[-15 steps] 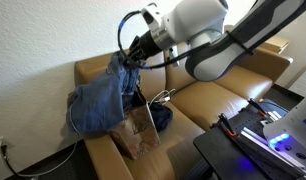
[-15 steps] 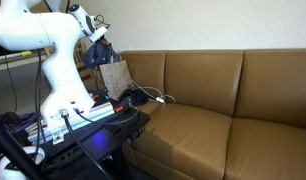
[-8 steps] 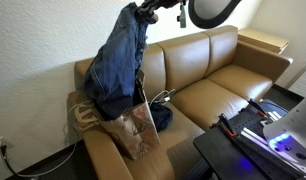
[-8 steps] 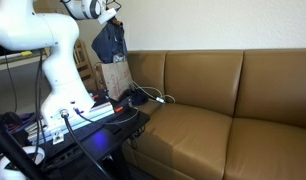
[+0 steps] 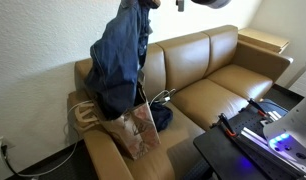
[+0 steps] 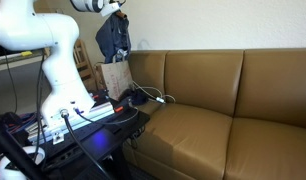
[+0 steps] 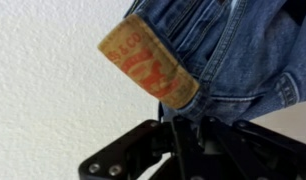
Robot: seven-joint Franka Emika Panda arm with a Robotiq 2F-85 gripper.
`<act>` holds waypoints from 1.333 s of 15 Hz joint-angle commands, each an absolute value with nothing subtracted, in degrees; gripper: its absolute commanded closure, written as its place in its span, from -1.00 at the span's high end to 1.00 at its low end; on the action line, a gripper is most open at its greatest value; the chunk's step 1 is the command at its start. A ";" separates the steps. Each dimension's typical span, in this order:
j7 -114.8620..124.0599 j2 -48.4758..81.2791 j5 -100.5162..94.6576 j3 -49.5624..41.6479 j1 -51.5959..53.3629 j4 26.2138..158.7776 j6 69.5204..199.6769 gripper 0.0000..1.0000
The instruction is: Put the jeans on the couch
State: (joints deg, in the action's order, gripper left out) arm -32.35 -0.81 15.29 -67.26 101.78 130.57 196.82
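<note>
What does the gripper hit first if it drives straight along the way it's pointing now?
The jeans, clamped in the jaws of the gripper. Behind them the wrist view shows only the white wall, depth unclear.

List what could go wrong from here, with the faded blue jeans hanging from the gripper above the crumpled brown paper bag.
1. The lower end of the faded blue denim jeans seems to reach the mouth of the crumpled brown paper bag, so a sideways swing could tip it.
2. The shut gripper pinches only a small bit by the waistband, so the heavy cloth might slip.
3. Trailing legs could snag the white cable on the tan leather couch.
</note>
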 commanded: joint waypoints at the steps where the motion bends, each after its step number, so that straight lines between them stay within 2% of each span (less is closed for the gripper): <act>1: -31.07 -1.26 20.81 -69.06 99.25 121.75 193.58 -0.95; 3: -29.89 -0.35 24.18 -70.69 97.37 117.28 191.28 -0.95; 4: -19.55 0.77 15.90 -65.00 87.75 115.88 189.98 -0.95; 5: -17.22 1.01 15.26 -64.66 85.42 113.70 188.85 -0.95; 6: -16.60 -0.74 10.63 -57.81 81.14 118.71 190.73 -0.80; 7: -14.44 -0.72 9.61 -56.45 77.81 117.23 189.54 -0.80; 8: -19.22 -0.76 15.21 -66.33 87.47 116.07 188.82 -0.80; 9: -18.96 -0.75 15.15 -66.18 86.80 115.81 188.60 -0.95; 10: -18.02 0.93 16.03 -66.73 86.35 116.24 188.80 -0.95; 11: -10.46 2.14 12.21 -58.46 75.37 115.34 188.87 -0.95; 13: -6.65 -0.07 11.71 -57.14 69.63 111.78 185.30 -0.95; 14: -7.72 0.82 15.70 -63.36 74.54 110.64 184.79 -0.95; 15: -2.57 0.70 12.16 -55.06 63.43 109.61 183.72 -0.95; 20: 4.97 1.40 13.08 -49.56 44.53 101.56 174.92 -0.95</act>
